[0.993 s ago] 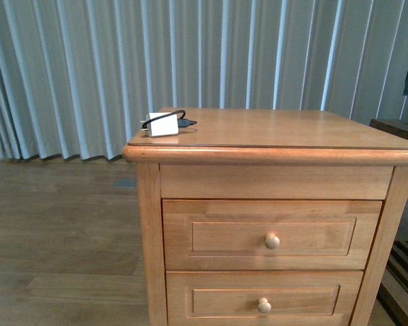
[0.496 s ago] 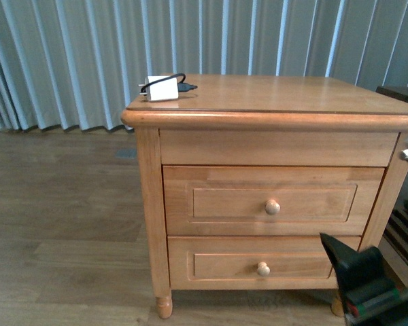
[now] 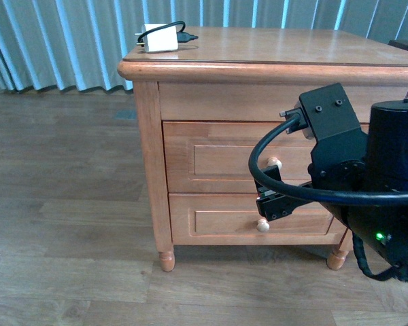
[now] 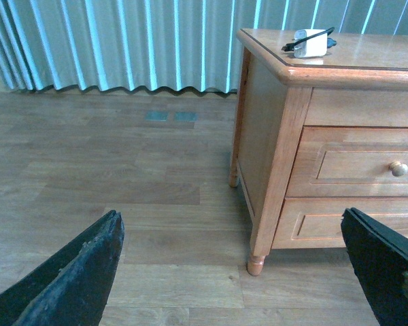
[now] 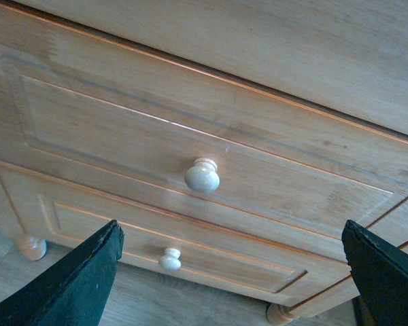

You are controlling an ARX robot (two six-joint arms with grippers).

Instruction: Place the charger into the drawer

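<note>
**Right arm just showed up at the drawer, charger still sitting up top**

The right end effector (image 3: pixel 267 195) is the news here. A second ago the front view had no arm in it at all. Half a second ago it was only poking in at the lower right. Now it's still moving, right in front of the drawer fronts, just below the knob (image 3: pixel 275 163) of the upper drawer (image 3: pixel 214 157). Its fingers are spread wide with nothing between them, and as far as I can tell they aren't touching the knob. The drawer is shut, same as before, so my read is we're at the reach-and-pull-open step, very early in the job.

The charger (image 3: pixel 159 38) hasn't budged. It's on top of the cabinet (image 3: pixel 149 170) near the front left corner, with its black cable looped behind it, well apart from both arms.

- **Front view:** the arm blocks the right part of both drawer fronts.
- **Right wrist view:** this one fills that in. The knob sits out ahead in the gap between the two fingers, and the lower drawer (image 5: pixel 122 227) with its own knob is beneath.
- **Left wrist view:** the left end effector (image 4: pixel 229 219) only turns up here. It's also wide apart and empty, out over the floor (image 4: pixel 122 170) left of the cabinet, with the charger visible up near the front left corner.
</note>
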